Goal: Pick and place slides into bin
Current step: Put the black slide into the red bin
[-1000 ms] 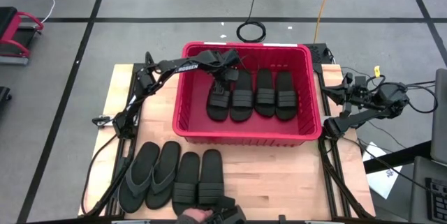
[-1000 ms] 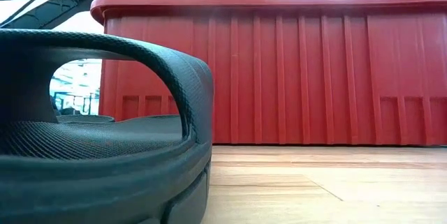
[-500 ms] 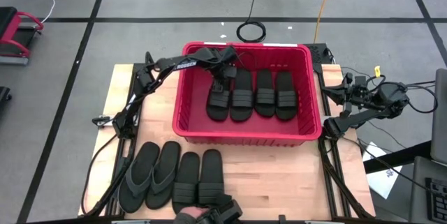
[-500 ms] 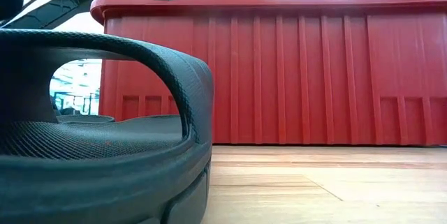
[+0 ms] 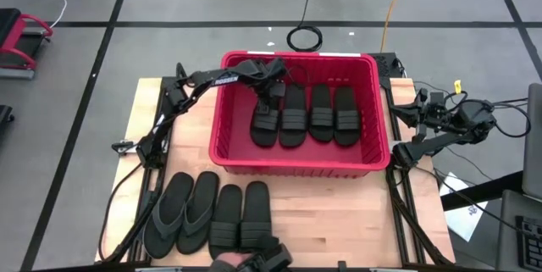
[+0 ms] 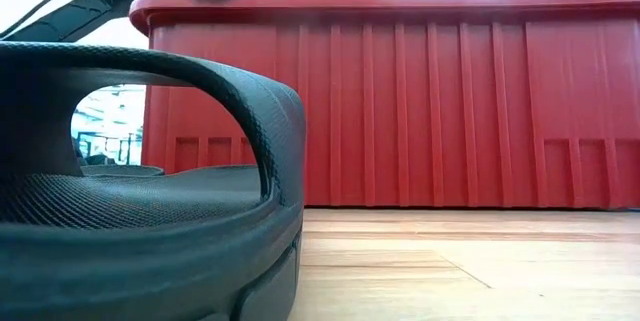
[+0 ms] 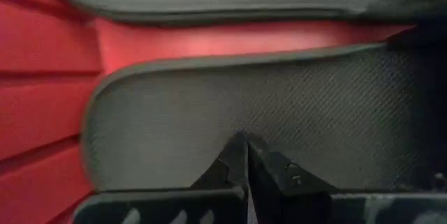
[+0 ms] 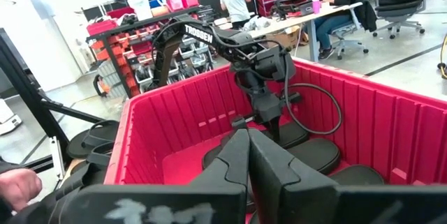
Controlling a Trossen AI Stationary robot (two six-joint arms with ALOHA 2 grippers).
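Note:
The red bin [image 5: 216, 149] holds several black ribbed-strap slides [image 5: 306, 115] side by side, flat on its floor. My left gripper [image 5: 271, 92] is shut, low inside the bin over the far end of the leftmost slide [image 5: 265, 124]; in the left wrist view [image 7: 246, 139] its tips stand just over the textured footbed [image 7: 174, 112]. My right gripper [image 5: 403, 109] is shut and waits beside the bin's right wall. Two thong slides [image 5: 179, 213] and two ribbed slides [image 5: 241, 214] lie on the table in front of the bin. My left gripper's shut fingertips [image 7: 237, 155] point down at the leftmost slide's footbed near its rounded far end [image 7: 105, 133]. I cannot tell whether they touch it. The slide lies flat on the bin floor.
A person's hand [image 5: 230, 262] in a dark sleeve is at the table's near edge, by the ribbed slides. In the low view one slide [image 6: 150, 211] fills the foreground before the bin's near wall [image 6: 420, 101]. Bare wood [image 5: 339, 221] lies right of the slides.
The dark sleeve at the near edge has shifted a little by the ribbed slides, and a dark shape has come into the top of the low view. Both arms have kept nearly still.

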